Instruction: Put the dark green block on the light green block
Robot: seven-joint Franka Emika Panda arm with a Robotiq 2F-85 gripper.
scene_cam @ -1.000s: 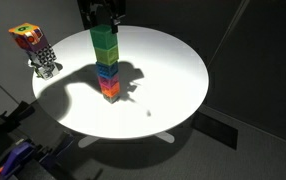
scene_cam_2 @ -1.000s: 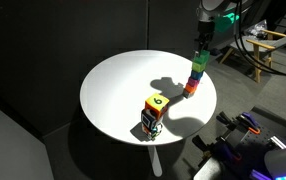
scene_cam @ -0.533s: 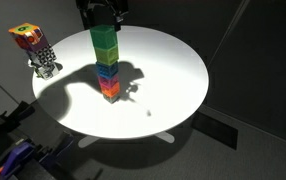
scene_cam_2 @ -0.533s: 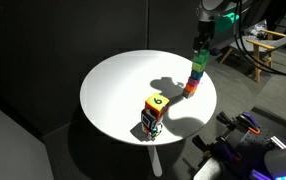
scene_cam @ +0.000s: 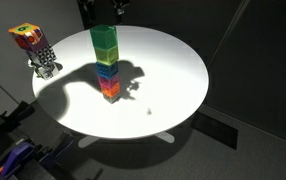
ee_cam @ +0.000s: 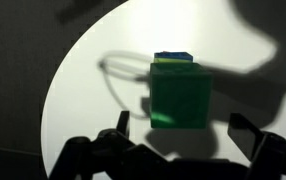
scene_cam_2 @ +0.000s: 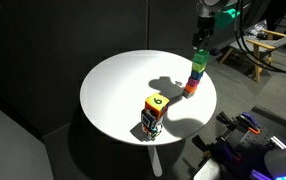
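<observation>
A tower of coloured cubes stands on the round white table (scene_cam: 173,75). The dark green block (scene_cam: 104,36) is the top cube and rests on the light green block (scene_cam: 104,53). Both also show in an exterior view, the dark green block (scene_cam_2: 200,58) over the light green block (scene_cam_2: 198,67). My gripper (scene_cam: 101,10) hangs open just above the tower and is apart from it. In the wrist view the dark green block (ee_cam: 178,95) lies below my open, empty fingers (ee_cam: 183,132). Only slivers of lower cubes show past its far edge.
A multicoloured cube (scene_cam: 25,38) sits on other patterned cubes (scene_cam: 44,62) at the table's rim; it also shows in an exterior view (scene_cam_2: 155,106). The dark floor surrounds the table (scene_cam_2: 113,90). Equipment (scene_cam_2: 245,140) stands close to the table's edge.
My gripper has risen a little, straight up from the tower's top. The dark green block stays on the tower.
</observation>
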